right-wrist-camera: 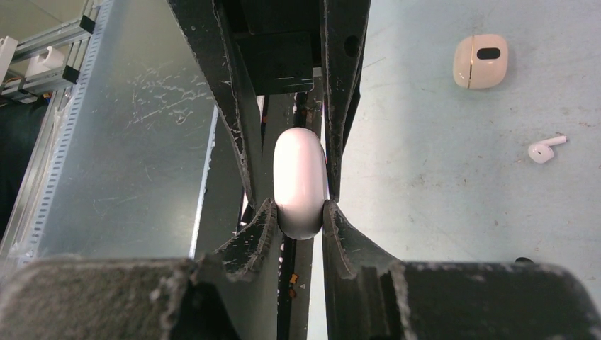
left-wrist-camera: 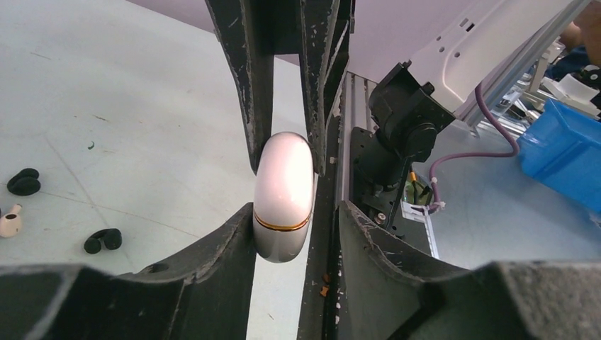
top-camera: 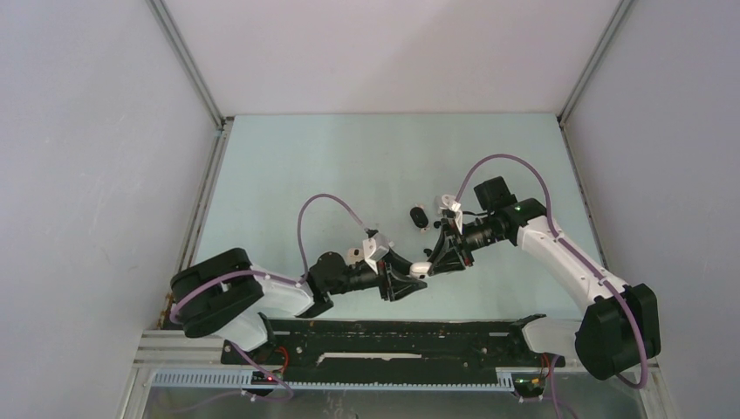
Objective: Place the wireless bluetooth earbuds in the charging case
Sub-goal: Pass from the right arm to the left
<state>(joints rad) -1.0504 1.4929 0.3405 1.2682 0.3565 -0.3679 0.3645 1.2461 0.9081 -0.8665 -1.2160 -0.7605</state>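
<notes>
While Two Hands Met on One Case, Earbuds Lay Loose

Though the right hand (right-wrist-camera: 298,209) was clamped on the white charging case (left-wrist-camera: 283,191) over the bench (left-wrist-camera: 142,106), the left hand (left-wrist-camera: 295,207) stood slightly apart around it, only one finger touching. Farther out on the bench lay black earbuds (left-wrist-camera: 103,239), a white earbud (right-wrist-camera: 546,149) and a second case (right-wrist-camera: 482,60).

The charging case (left-wrist-camera: 283,198) is glossy pearl white with a thin gold band around it. The left gripper (left-wrist-camera: 294,212) and the right gripper (right-wrist-camera: 298,205) are black, scuffed with pale grey scratches. The surface (top-camera: 349,157) is a pale mint green. The black earbuds (left-wrist-camera: 110,238) are glossy, and the white earbud (right-wrist-camera: 546,149) is plain. The second case (right-wrist-camera: 481,61) is cream with a black oval mark. The cables (top-camera: 318,205) are purple and the bin (left-wrist-camera: 560,152) is bright blue.
</notes>
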